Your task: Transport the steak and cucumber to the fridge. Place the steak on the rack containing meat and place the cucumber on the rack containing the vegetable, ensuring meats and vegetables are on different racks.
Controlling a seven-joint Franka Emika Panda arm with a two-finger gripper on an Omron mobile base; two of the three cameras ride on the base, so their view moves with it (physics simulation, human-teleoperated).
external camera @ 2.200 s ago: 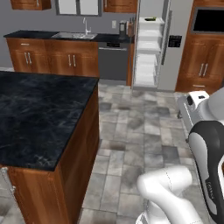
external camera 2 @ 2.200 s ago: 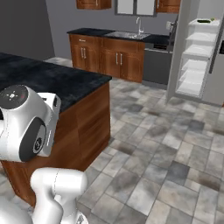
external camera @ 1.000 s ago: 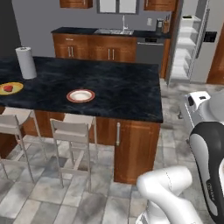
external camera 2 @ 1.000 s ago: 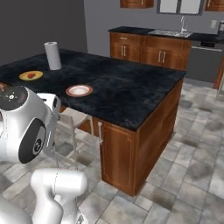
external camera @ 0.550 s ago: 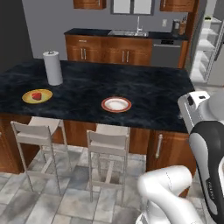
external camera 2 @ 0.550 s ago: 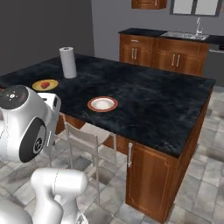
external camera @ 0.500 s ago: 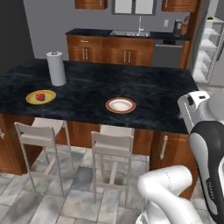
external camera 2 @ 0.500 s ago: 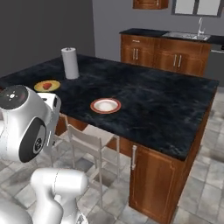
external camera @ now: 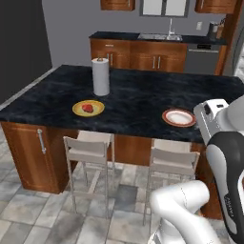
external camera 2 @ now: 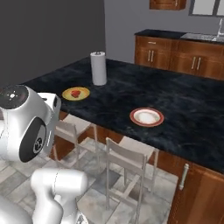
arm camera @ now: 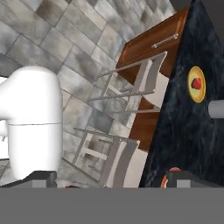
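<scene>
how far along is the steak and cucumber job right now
The cucumber is already on a fridge rack. The steak lies on the yellow plate on the island counter, near the paper towel roll. The gripper is open and holds nothing, close to the counter above the stools. Left: pick up the steak, carry it to the fridge's meat rack.

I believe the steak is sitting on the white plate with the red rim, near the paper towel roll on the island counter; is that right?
Not quite. The steak lies on the yellow plate, near the paper towel roll on the island counter. The white plate with the red rim stands further along, apart. The left base view shows this.
</scene>
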